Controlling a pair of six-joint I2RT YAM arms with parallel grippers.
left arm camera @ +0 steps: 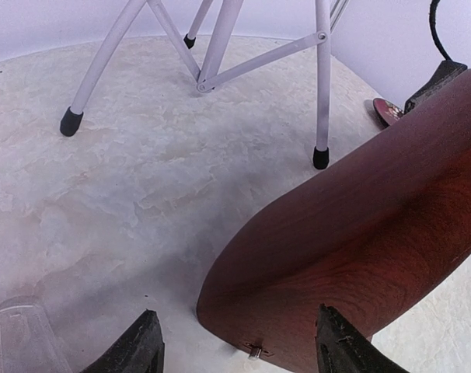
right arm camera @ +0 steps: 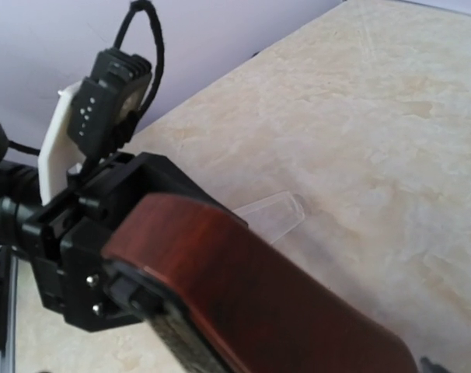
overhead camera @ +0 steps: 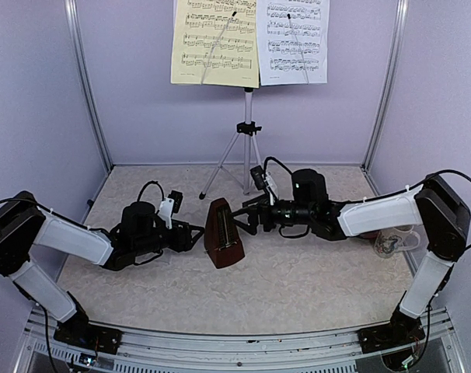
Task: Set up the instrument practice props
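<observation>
Metronome [overhead camera: 224, 233] stands upright on the table [overhead camera: 298, 280] between the left end effector [overhead camera: 197, 233], part-open, and the right end effector [overhead camera: 249, 217], spread wide, neither holding anything; beyond them the stand [overhead camera: 248, 128] carries yellow sheet [overhead camera: 216, 43] and white sheet [overhead camera: 296, 39], so setup looks nearly complete.

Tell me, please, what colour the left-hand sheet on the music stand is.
The left-hand sheet is pale yellow; the top external view shows it best.

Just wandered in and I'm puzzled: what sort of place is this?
Probably a robot test booth, not a music room: left arm and right arm bolted to a walled-in table, with a music stand and metronome as staged props.
</observation>
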